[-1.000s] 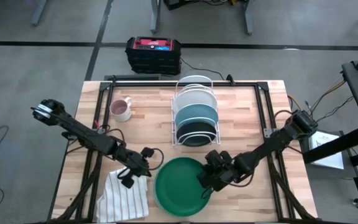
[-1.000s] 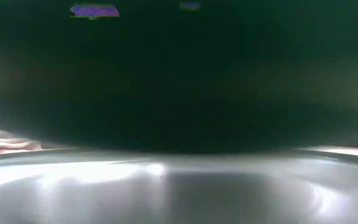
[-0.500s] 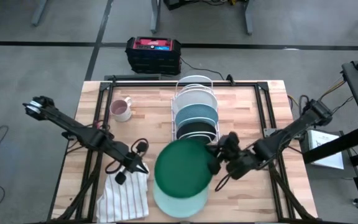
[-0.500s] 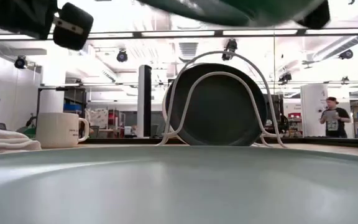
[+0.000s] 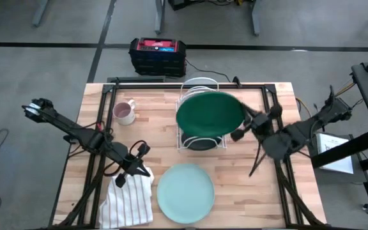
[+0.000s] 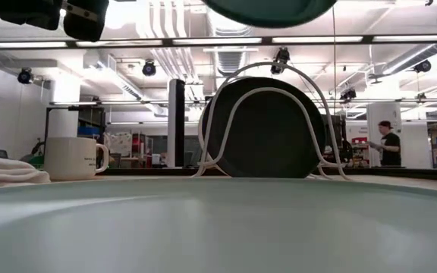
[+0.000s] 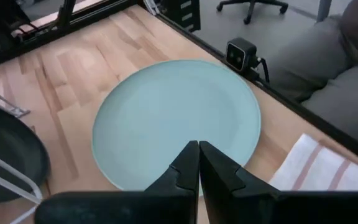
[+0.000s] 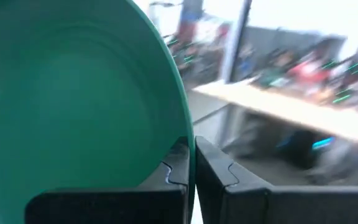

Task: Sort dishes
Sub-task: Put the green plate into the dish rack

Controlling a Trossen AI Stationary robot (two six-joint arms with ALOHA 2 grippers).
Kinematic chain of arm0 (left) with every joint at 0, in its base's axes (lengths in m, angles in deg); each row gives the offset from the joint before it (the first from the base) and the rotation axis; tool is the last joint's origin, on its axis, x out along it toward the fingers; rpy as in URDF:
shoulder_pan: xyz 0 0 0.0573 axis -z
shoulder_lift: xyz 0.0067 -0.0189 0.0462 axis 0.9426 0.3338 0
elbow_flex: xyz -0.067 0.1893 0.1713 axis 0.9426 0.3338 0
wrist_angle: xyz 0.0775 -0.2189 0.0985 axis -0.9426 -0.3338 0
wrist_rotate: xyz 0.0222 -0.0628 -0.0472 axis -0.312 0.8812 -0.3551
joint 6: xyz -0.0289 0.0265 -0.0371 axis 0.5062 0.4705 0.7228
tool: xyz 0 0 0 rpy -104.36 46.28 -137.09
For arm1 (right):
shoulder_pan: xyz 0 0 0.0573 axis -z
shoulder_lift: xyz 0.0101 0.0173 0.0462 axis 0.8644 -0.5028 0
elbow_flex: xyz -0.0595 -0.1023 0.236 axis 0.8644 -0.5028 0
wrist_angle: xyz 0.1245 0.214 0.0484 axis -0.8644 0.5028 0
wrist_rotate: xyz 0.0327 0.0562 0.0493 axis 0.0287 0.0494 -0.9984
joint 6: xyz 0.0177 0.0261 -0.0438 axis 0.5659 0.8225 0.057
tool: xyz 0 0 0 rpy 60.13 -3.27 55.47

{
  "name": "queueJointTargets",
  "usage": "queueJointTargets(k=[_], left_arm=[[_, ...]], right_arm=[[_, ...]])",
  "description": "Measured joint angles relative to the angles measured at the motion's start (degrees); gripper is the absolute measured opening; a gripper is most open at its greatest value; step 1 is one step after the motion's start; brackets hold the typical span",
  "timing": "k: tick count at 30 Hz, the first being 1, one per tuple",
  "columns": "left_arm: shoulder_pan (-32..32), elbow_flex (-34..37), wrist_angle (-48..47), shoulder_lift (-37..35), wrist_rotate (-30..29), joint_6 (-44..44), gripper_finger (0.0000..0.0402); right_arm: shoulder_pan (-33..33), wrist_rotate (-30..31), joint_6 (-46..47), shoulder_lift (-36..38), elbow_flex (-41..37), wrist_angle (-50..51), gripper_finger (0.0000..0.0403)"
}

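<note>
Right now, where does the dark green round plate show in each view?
High view: dark green round plate above the white wire rack, held by the right tool.
Low view: top edge, over the rack.
Left wrist: absent.
Right wrist: fills left.

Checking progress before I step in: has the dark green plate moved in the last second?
Yes. The dark green plate, pinched by the right gripper, has gone from the table's near edge up over the wire dish rack, uncovering the pale blue plate.

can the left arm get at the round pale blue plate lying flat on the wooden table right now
Probably yes. The left gripper, fingers shut, hovers by the left edge of the pale blue plate, beside the striped cloth. Nothing lies on the plate; the right gripper carries the green plate over the rack.
</note>
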Motion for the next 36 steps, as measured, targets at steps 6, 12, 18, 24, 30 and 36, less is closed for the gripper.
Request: queueJointTargets(k=[6,12,18,24,30,36], left_arm=[[-0.1,0.0,-0.8,-0.3,-2.2,-3.7,0.0000],[-0.3,0.0,-1.8,-1.2,-8.9,-7.0,0.0000],[-1.0,-0.1,-4.6,-4.3,-13.5,-8.7,0.0000],[-1.4,-3.3,-10.8,-7.3,-16.7,-8.9,0.0000],[-1.4,-4.4,-14.0,-9.2,-22.4,-8.4,0.0000],[-1.4,-4.3,-17.7,-9.8,-22.6,-5.3,0.0000]], right_arm=[[6.0,2.4,-23.7,2.9,1.1,-9.0,0.0002],[15.0,-1.9,-38.2,2.6,5.5,-9.4,0.0002],[22.4,-12.2,-51.2,1.3,13.3,-12.0,0.0002],[28.1,-29.6,-63.5,0.0,22.2,-16.8,0.0002],[36.4,-40.1,-65.8,-0.2,23.4,-19.3,0.0002],[43.0,-41.5,-68.0,-2.7,22.6,-19.2,0.0002]])
